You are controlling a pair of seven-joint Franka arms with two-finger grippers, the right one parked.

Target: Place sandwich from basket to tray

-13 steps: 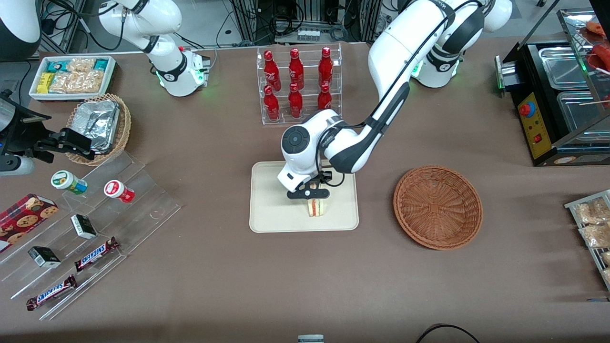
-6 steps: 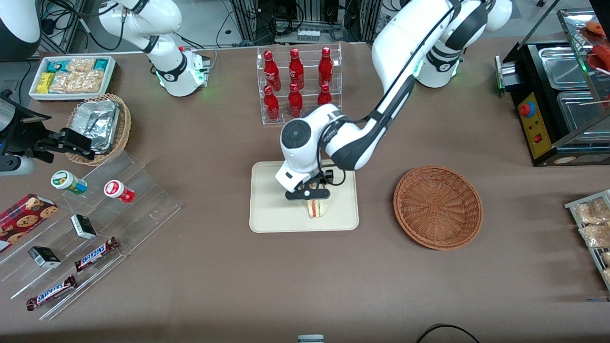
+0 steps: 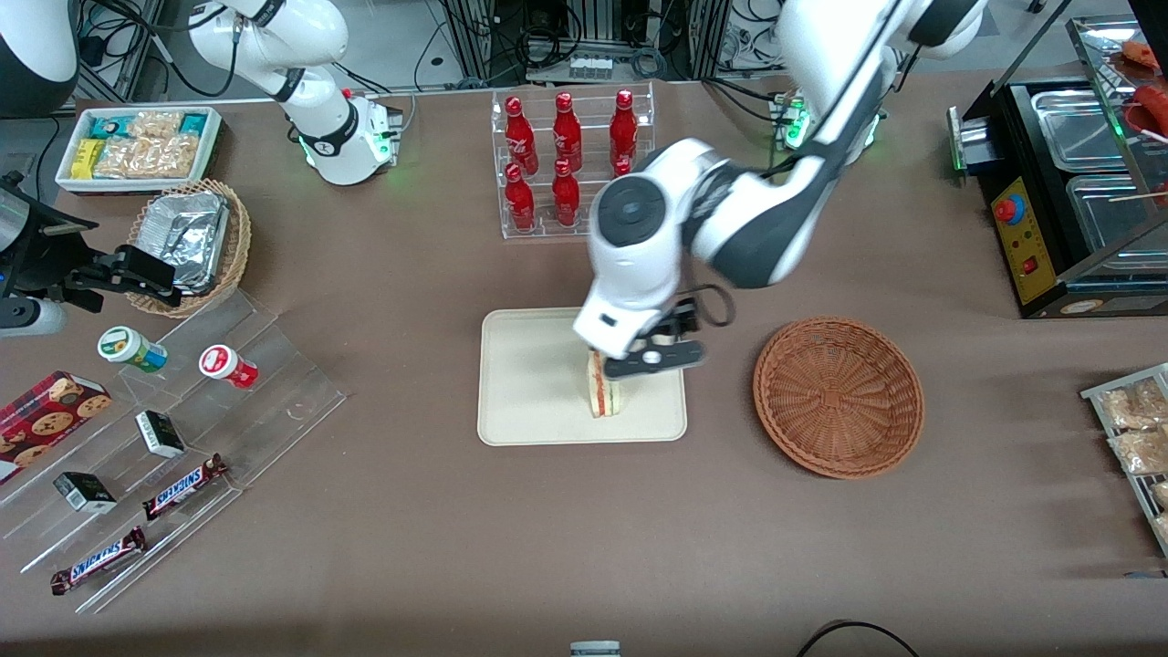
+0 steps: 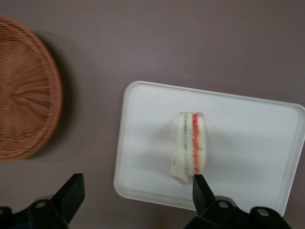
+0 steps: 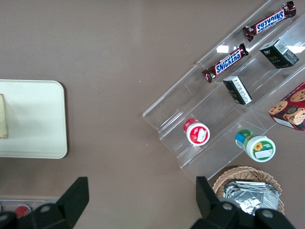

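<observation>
- Since the sandwich stands on edge on the tray, at 5 o'clock of its centre, placement looks complete.
- Gripper hovers above, fingers spread wide, holding nothing.
- Basket sits empty.

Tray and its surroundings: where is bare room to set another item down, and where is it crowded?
The tray is bare toward the parked arm's end; the sandwich stands nearer its other end, with the open gripper above it. The basket is empty. Bare table lies nearer the front camera than the tray. The bottle rack is crowded.
</observation>
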